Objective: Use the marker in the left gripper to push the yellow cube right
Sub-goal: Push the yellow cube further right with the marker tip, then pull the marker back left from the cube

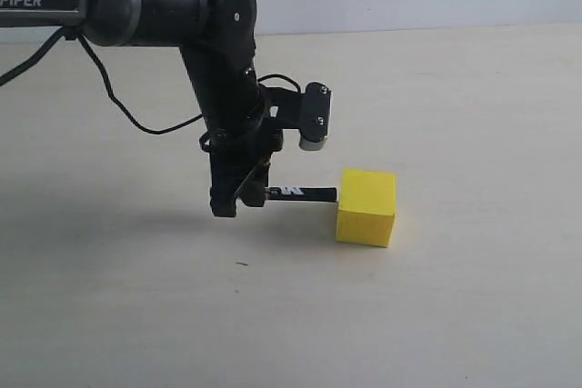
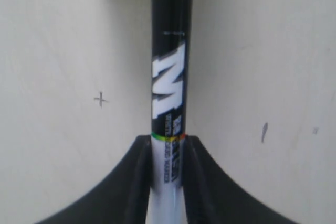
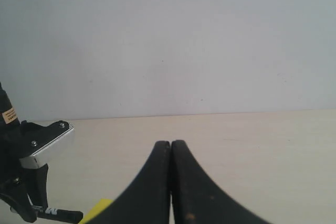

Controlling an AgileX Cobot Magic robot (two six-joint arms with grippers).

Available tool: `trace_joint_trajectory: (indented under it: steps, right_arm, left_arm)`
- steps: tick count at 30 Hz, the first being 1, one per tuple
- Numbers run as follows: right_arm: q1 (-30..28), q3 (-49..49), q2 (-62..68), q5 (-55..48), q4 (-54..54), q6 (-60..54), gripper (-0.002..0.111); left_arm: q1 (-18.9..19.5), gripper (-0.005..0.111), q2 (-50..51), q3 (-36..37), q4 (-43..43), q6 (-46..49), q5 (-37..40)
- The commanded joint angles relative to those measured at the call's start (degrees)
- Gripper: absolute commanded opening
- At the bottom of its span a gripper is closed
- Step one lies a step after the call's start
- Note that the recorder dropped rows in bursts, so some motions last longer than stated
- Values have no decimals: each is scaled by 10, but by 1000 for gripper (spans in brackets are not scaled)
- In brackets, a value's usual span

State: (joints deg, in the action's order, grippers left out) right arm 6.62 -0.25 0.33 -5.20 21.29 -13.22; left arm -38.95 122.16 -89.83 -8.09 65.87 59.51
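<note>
The left gripper (image 1: 238, 195) hangs low over the table, shut on the marker (image 1: 300, 193), which sticks out level toward the right. The marker's black end meets the left face of the yellow cube (image 1: 366, 207). In the left wrist view the marker (image 2: 169, 77) runs straight out between the black fingers (image 2: 137, 182), white barrel in the grip and black printed part beyond; the cube's edge just shows at the top of that view. The right gripper (image 3: 170, 144) is shut with nothing in it; a corner of the yellow cube (image 3: 97, 209) and the marker (image 3: 60, 214) show beside it.
The pale table (image 1: 473, 97) stretches all round the cube. The left arm's grey-tipped camera module (image 1: 315, 120) hangs just above the marker, and its cable (image 1: 136, 115) loops behind. Small dark marks (image 2: 100, 99) dot the tabletop. A plain wall (image 3: 168, 40) stands behind.
</note>
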Motion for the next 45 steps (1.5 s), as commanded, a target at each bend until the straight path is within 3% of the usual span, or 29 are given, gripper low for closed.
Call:
trace_joint_trajectory:
  steps: [1,7,12,21,28,34,40,45]
  right_arm:
    - [1,3,-3,2,-3,-1,0]
    - [1,3,-3,2,-3,-1,0]
    - [1,3,-3,2,-3,-1,0]
    - [1,3,-3,2,-3,-1,0]
    - [1,3,-3,2,-3,-1,0]
    - [1,3,-3,2,-3,-1,0]
    - [1,3,-3,2,-3,-1,0]
    - [1,3,-3,2,-3,-1,0]
  left_arm:
    - [19,0,-1,-21,8,-12,41]
    - [48,0,-2,-21,40,-36,85]
    - [44,0,-1,-21,92,-60,103]
    - [-13,0,19,-28,88,-68,31]
    - [-62,0,64,-99,53,-90,34]
    - [-42,0,65,-101,64,-90,105]
    - [-4,0,65,-94,75,-111,105]
    - [-7,0,65,-93,73,-111,105]
